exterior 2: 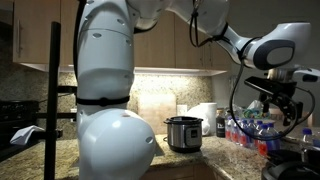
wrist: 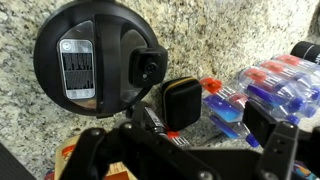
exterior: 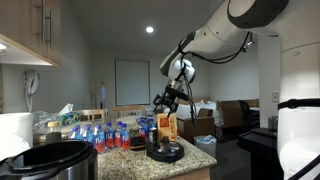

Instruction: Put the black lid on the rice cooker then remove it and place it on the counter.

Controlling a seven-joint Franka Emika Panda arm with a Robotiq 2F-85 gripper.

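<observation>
Lid (wrist: 108,40), round glossy black with grey label (wrist: 78,68), lies on speckled counter (wrist: 230,30); jaws gape above, empty.

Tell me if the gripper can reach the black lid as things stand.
Probably yes: the open gripper hangs above the round glossy black lid on the speckled granite counter, nothing between; plastic bottles stand aside.
</observation>
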